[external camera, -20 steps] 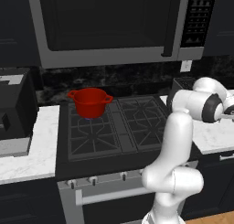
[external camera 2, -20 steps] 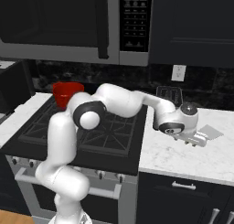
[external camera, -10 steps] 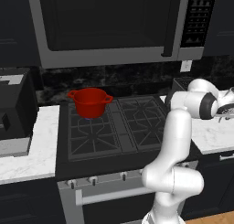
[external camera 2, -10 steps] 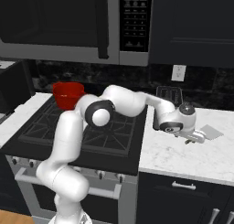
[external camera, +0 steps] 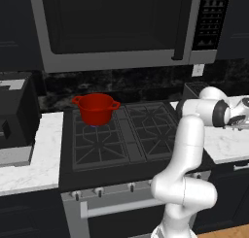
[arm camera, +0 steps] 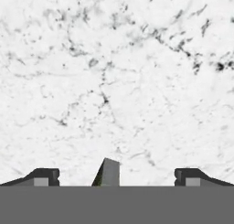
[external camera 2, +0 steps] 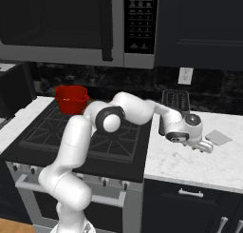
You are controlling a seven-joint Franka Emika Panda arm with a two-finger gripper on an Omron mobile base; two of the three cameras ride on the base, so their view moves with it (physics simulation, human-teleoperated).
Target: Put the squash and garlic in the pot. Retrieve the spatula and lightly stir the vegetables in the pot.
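No legible writing shows on the microwave [external camera: 116, 28], whose panel markings are too small to read. One red pot [external camera: 96, 108] stands on the rear left burner of the stove [external camera: 121, 140]; its contents cannot be made out. The gripper [external camera 2: 205, 146] hangs low over the white marble counter [external camera 2: 190, 160] right of the stove, jaws spread wide and holding nothing, near a flat grey object [external camera 2: 219, 137].
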